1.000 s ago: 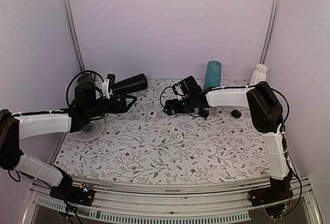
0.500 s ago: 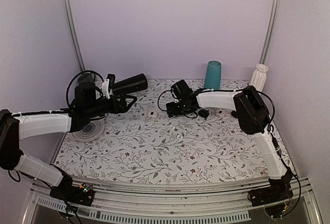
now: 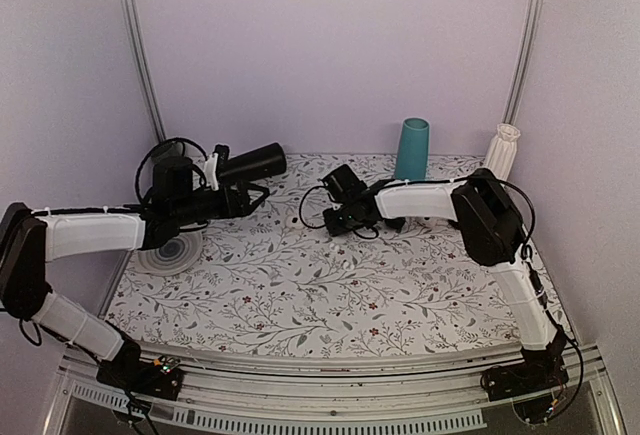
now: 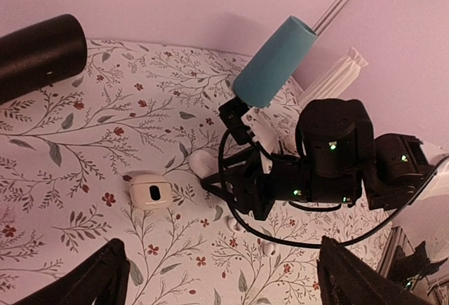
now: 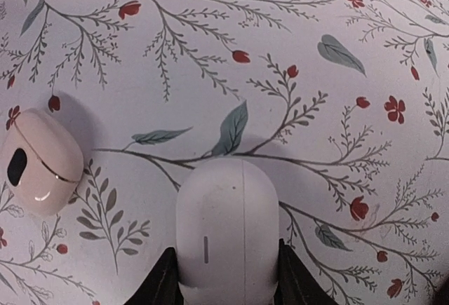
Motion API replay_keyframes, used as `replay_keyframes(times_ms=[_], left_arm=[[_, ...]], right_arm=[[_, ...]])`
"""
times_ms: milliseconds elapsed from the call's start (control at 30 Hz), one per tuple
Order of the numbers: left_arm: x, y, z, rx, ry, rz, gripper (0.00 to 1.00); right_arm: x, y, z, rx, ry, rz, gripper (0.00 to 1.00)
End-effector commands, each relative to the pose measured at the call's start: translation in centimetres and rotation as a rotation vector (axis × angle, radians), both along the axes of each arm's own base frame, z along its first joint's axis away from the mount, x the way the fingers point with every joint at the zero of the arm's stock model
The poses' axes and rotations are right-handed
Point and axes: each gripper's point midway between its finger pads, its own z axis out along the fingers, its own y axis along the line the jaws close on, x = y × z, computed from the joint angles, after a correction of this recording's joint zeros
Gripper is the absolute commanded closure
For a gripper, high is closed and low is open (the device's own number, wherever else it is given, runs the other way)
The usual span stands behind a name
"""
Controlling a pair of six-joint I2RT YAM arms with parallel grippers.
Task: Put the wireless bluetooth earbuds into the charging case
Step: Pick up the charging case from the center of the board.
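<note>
Right gripper (image 5: pixel 226 268): I have it clenched on the glossy, pebble-shaped white charging case (image 5: pixel 224 214), whose near end is cut off | Left gripper (image 4: pixel 219 277): released, spread wide.

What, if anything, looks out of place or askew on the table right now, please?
Only the black cylinder at the back left: it lies on its side, while the teal cup stands upright. The charging case lies flat, with no visible damage.

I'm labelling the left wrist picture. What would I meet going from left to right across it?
black cylinder → white round piece with a dark slot → charging case → teal cup → white pleated object
</note>
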Motion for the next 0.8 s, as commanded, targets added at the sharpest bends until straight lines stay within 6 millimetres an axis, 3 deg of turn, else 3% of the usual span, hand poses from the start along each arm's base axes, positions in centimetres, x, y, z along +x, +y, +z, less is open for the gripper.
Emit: replay_keyframes(times_ms=[0, 300, 400, 767], left_arm=[[0.8, -0.7, -0.5, -0.055, 0.082, -0.007, 0.08], [0.5, -2.8, -3.9, -0.158, 0.262, -0.069, 0.12], [0.4, -3.8, -4.7, -0.186, 0.297, -0.097, 0.12], [-1.6, -9.1, -2.8, -0.27, 0.306, -0.291, 0.14]], right_arm=[[-1.5, -0.4, 3.5, 0.051, -0.029, 0.053, 0.73], [-6.9, 0.0, 11.5, 0.314, -0.183, 0.29, 0.77], [-8.8, -0.1, 13.2, 0.36, -0.217, 0.353, 0.77], [-14.7, 0.8, 16.7, 0.383, -0.355, 0.503, 0.77]])
